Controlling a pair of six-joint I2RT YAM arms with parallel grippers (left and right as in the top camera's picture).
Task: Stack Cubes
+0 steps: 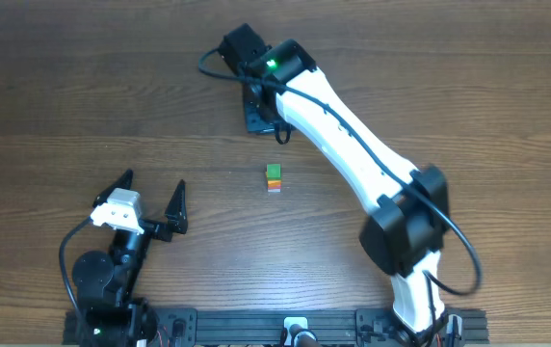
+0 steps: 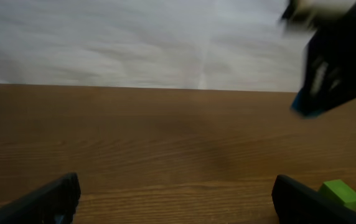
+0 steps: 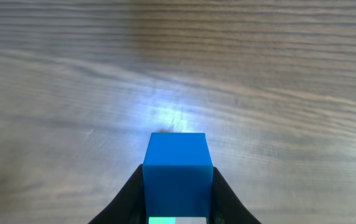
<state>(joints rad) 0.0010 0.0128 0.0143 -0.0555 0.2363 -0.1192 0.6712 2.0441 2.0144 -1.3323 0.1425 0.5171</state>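
A small stack of cubes [image 1: 274,178] stands mid-table, with a green cube [image 1: 274,171] on top of an orange one and a pale one at the bottom. The green cube [image 2: 341,193] also shows in the left wrist view. My right gripper [image 3: 178,182] is shut on a blue cube [image 3: 178,167] and holds it above bare wood. In the top view the right gripper [image 1: 261,114] is beyond the stack, toward the far edge. My left gripper [image 1: 152,198] is open with nothing in it, near the front left and well to the left of the stack.
The brown wooden table [image 1: 83,87] stretches out on all sides of the stack. The right arm [image 1: 353,145] runs diagonally across the right half. A pale wall [image 2: 134,37] rises behind the table's far edge.
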